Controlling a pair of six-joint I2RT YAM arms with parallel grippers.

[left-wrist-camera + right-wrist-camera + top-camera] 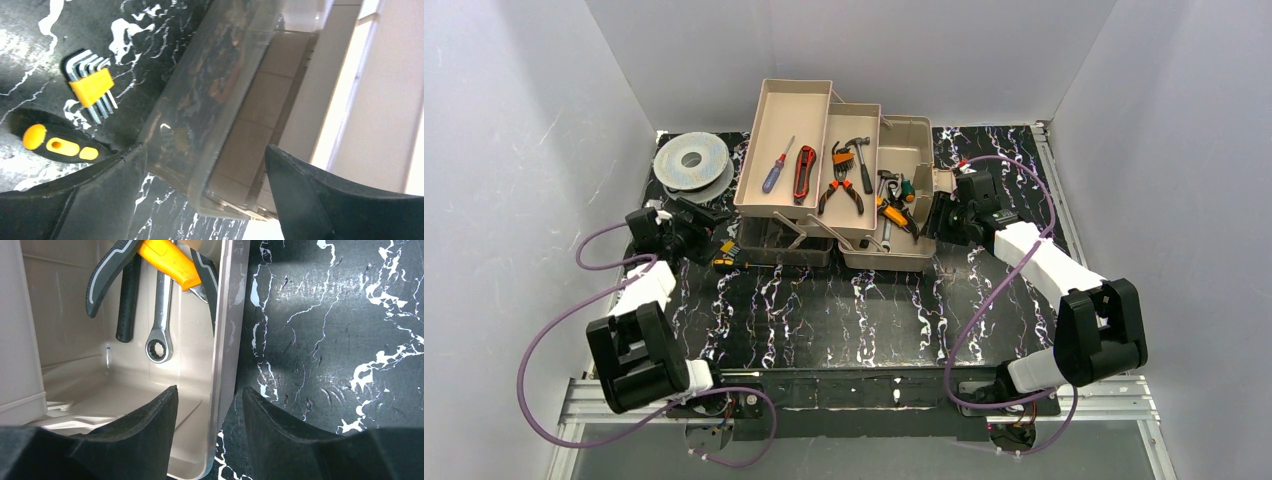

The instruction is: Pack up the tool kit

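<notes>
The tan toolbox [906, 140] stands open at the back, its cantilever trays [782, 110] spread out and holding a hammer [860, 160], orange pliers [841, 192] and a blue screwdriver [776, 166]. Its translucent brown lid [220, 85] lies at the box's left, under the trays. My left gripper [205, 147] is open, straddling the lid's corner without touching it. A hex key set [91, 87] and a black-and-yellow screwdriver [57, 145] lie on the table beside it. My right gripper [210, 388] is open astride the box's right wall [224, 340], one finger inside, one outside. A ring wrench [160, 325] and yellow-handled pliers [167, 260] lie in the box.
A round grey spool [692, 160] lies at the back left, just behind my left arm. White walls close in the black marbled table [854, 310] on three sides. Purple cables loop beside both arm bases.
</notes>
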